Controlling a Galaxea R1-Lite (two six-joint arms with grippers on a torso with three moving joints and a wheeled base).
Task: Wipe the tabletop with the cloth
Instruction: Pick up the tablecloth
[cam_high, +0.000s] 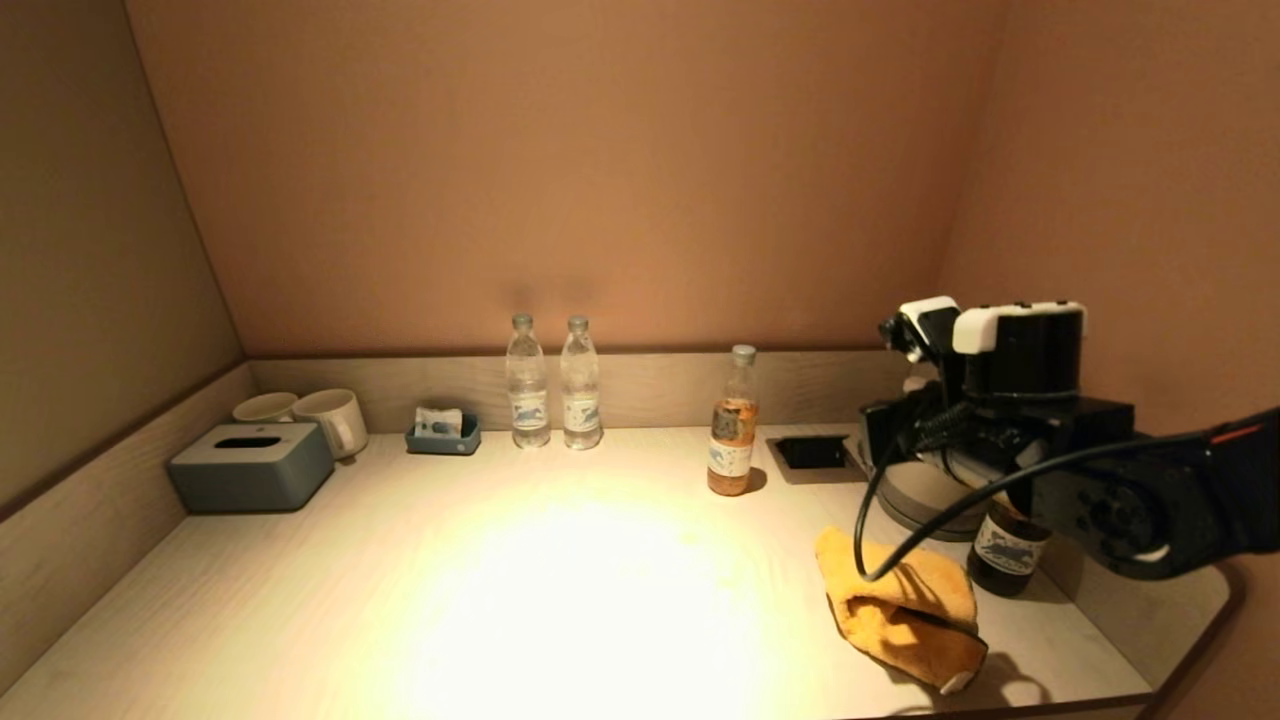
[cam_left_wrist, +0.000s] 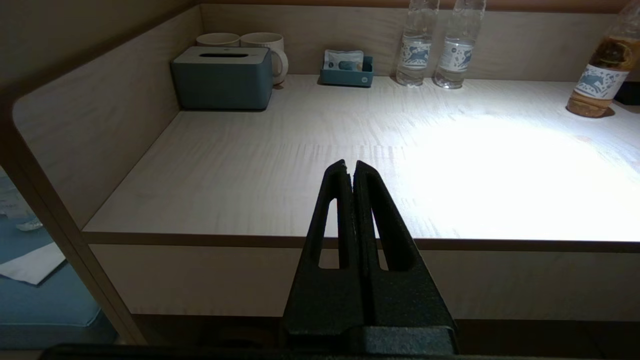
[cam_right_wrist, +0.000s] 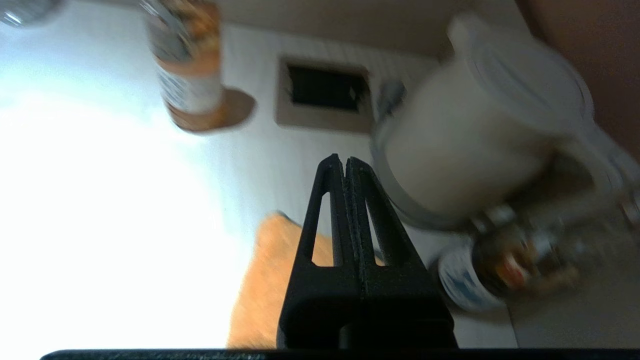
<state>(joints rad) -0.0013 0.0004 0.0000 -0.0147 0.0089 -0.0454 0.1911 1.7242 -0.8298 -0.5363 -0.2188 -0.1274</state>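
Note:
An orange-yellow cloth (cam_high: 900, 610) lies crumpled on the pale wooden tabletop (cam_high: 500, 580) near its front right corner. It also shows in the right wrist view (cam_right_wrist: 265, 285). My right arm (cam_high: 1010, 420) hangs above the table just behind the cloth. My right gripper (cam_right_wrist: 346, 162) is shut and empty, above the table between the cloth and a white kettle (cam_right_wrist: 465, 145), touching neither. My left gripper (cam_left_wrist: 350, 167) is shut and empty, parked off the table's front edge on the left; it is out of the head view.
An orange-drink bottle (cam_high: 732, 425) and two water bottles (cam_high: 553, 385) stand at the back. A dark bottle (cam_high: 1005, 550) stands right of the cloth. A socket recess (cam_high: 812, 452), tissue box (cam_high: 250, 465), mugs (cam_high: 330, 420) and small tray (cam_high: 443, 432) line the back.

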